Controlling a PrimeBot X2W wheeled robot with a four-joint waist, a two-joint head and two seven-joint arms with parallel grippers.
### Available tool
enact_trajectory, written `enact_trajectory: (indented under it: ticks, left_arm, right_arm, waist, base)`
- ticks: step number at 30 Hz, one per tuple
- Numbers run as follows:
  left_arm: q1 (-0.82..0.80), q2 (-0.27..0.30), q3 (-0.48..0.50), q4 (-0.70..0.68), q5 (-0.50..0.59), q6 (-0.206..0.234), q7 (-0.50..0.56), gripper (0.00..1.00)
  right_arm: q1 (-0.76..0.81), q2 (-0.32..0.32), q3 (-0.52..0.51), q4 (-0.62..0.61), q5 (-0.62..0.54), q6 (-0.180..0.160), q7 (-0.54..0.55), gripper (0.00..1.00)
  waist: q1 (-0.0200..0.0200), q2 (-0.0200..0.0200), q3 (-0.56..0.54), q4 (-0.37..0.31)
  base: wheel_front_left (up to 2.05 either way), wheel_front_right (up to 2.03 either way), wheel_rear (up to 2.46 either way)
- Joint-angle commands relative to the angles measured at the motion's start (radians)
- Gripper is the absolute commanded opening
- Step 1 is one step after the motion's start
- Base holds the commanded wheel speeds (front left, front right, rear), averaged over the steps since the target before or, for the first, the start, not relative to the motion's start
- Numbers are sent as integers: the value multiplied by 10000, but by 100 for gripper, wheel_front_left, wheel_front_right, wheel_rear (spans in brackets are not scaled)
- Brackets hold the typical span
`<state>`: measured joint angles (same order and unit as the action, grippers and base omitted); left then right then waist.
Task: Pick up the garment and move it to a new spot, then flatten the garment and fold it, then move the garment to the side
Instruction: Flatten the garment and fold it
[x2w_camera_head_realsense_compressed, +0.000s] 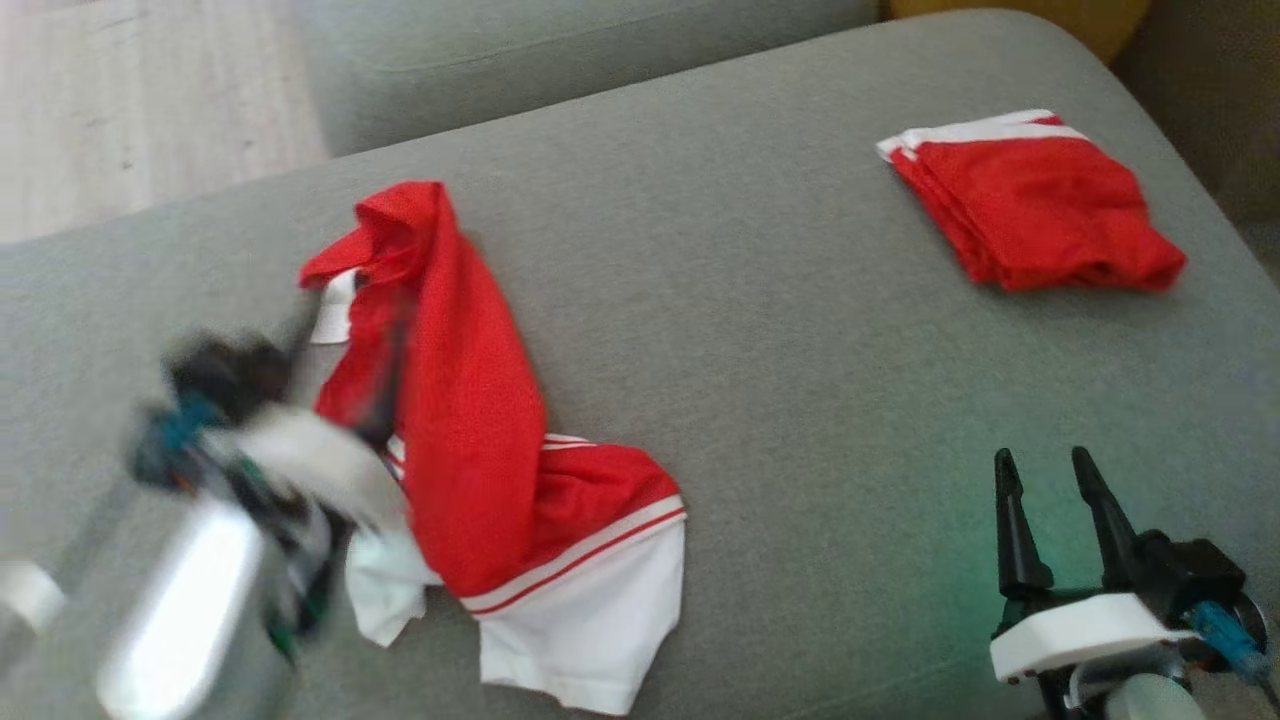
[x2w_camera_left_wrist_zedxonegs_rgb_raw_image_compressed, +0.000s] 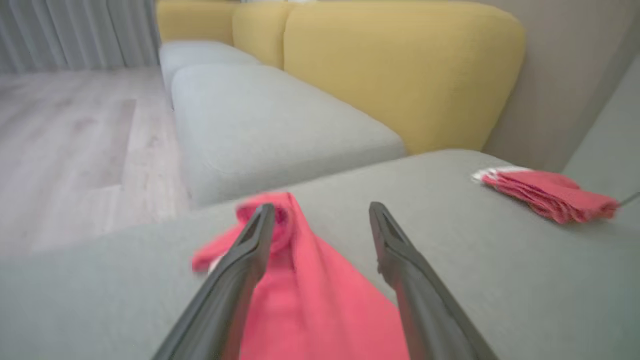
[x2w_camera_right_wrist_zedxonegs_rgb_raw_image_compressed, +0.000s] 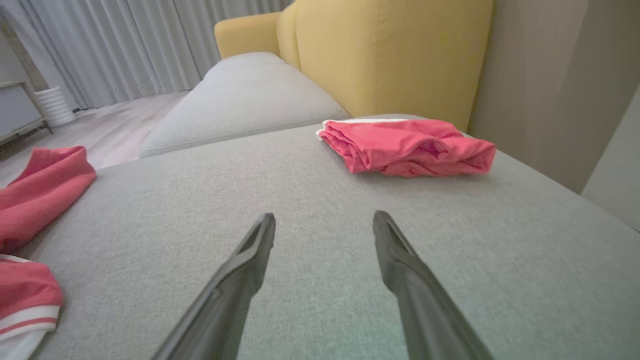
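Left hand (x2w_camera_left_wrist_zedxonegs_rgb_raw_image_compressed: 320, 209): released. Its two dark fingers are spread wide with nothing clamped between them. It is at the near left of the sofa seat (x2w_camera_head_realsense_compressed: 790, 340), blurred in the head view, and hangs just above the garment's left edge.

Garment (x2w_camera_head_realsense_compressed: 470, 430): a red sports top with white trim. It lies left of centre on the grey seat in a crumpled, twisted strip. A red ridge runs away to the far side, and a white panel is bunched at the near end. No hand holds it.

Middle of the seat: bare grey fabric, with room to spread the cloth out to the right.

Folded piece (x2w_camera_head_realsense_compressed: 1030, 200): a second red item with a white edge, squared off at the far right and well apart from the garment.

Right hand (x2w_camera_head_realsense_compressed: 1042, 462): released, fingers parted and empty. It rests low at the near right, well apart from both pieces of cloth.

Step in hand: the garment appears to have been set down at its new spot, which makes flattening the step now due. No fold has been made.

Next move: likely a grip on two separate edges, perhaps the white near hem and the far red end. The right hand would have to cross leftward so the pair can draw the twist out flat.
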<state>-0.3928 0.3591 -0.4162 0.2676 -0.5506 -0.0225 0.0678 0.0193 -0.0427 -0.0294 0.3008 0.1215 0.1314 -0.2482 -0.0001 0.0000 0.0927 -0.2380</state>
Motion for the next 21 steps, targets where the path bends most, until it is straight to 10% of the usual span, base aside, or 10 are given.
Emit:
enact_trajectory:
  ticks: [1, 9, 21]
  left_arm:
    - [250, 155, 172, -830, -73, 100, 158, 100]
    - [3338, -486, -1026, -3089, -380, 842, 802, 100]
    - [3648, -905, -1791, -1476, -267, 1004, 1220, 100]
  right_arm:
    - [-62, -76, 194, -350, -85, -7, -136, 100]
    - [-30, -76, 113, -464, -249, -7, -136, 100]
    - [-256, -75, 223, -483, -480, -7, -136, 100]
  waist:
    - [1, 0, -75, 327]
    - [1, 0, 59, 1128]
    - [1, 0, 368, 1177]
  base:
    - [0, 0, 0]
    - [0, 0, 0]
    - [0, 0, 0]
